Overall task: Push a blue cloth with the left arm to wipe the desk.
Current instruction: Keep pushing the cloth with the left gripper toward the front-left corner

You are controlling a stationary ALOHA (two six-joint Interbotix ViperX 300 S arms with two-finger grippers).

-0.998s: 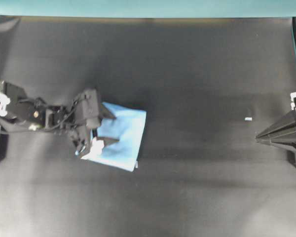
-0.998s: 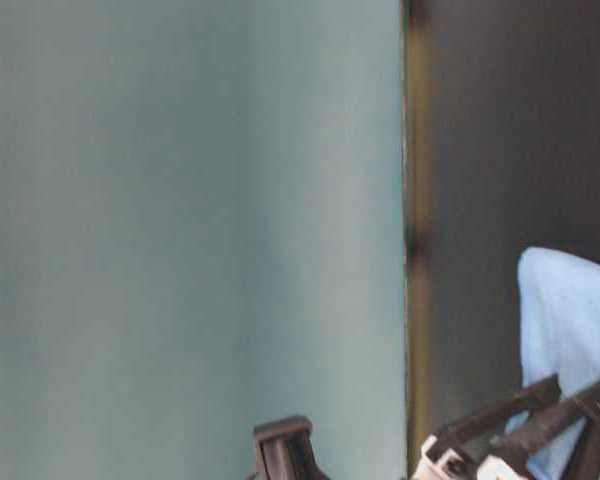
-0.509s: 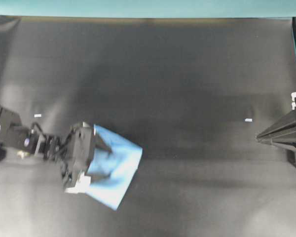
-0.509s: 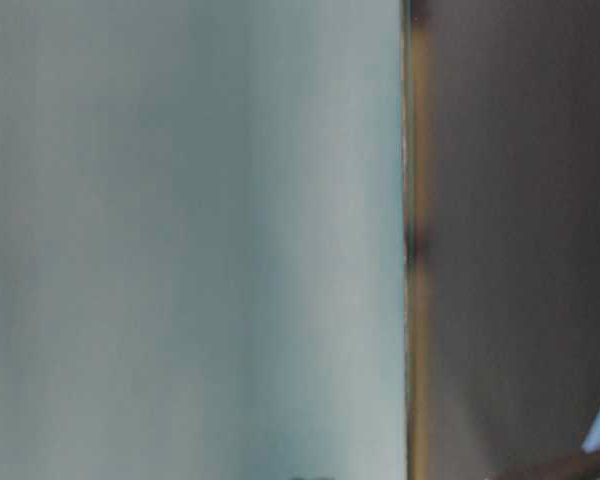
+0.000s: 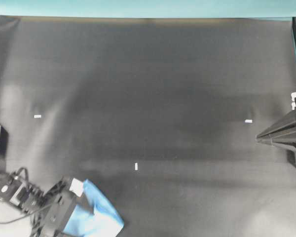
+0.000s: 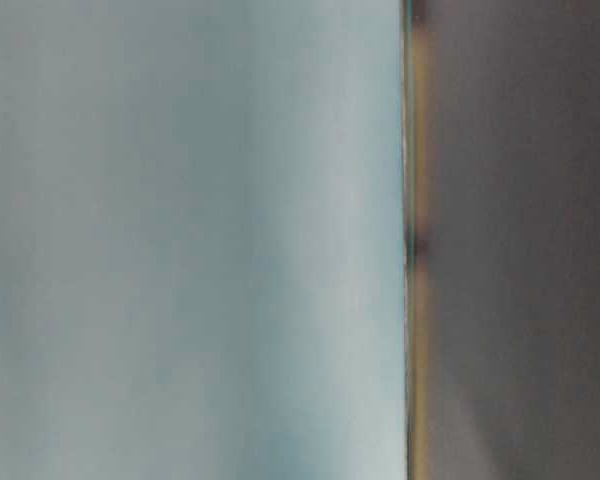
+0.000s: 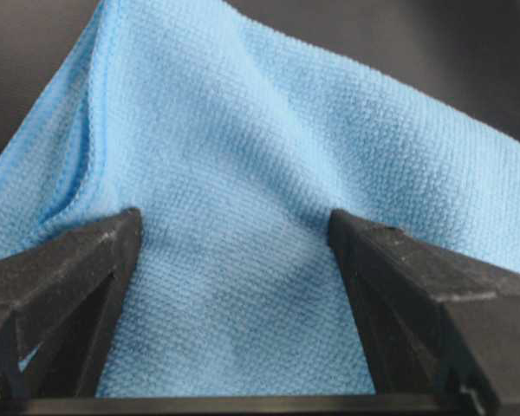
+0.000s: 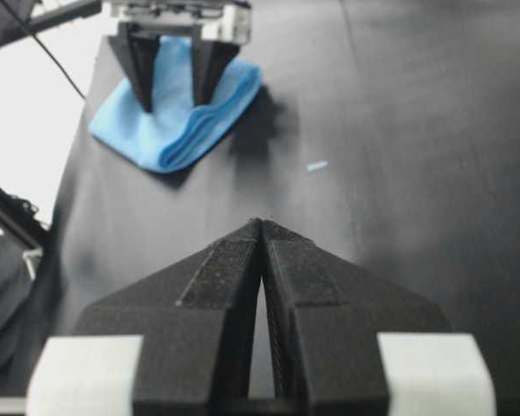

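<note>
At seven o'clock overhead, the wide-apart left pincer (image 5: 81, 210) straddles the blue cloth (image 5: 96, 217), both partly cropped; right pincer (image 8: 262, 227) together.

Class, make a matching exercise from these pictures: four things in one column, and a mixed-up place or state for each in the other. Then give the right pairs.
Things:
1. blue cloth
2. left tool
3. right tool
4. white tape mark

Places or states:
A. jaws shut, at the right edge of the overhead view
B. alone near the desk's middle
C. bottom-left corner of the overhead view
D. jaws open, pressed onto fabric

Pairs: 1-C, 2-D, 3-A, 4-B
</note>
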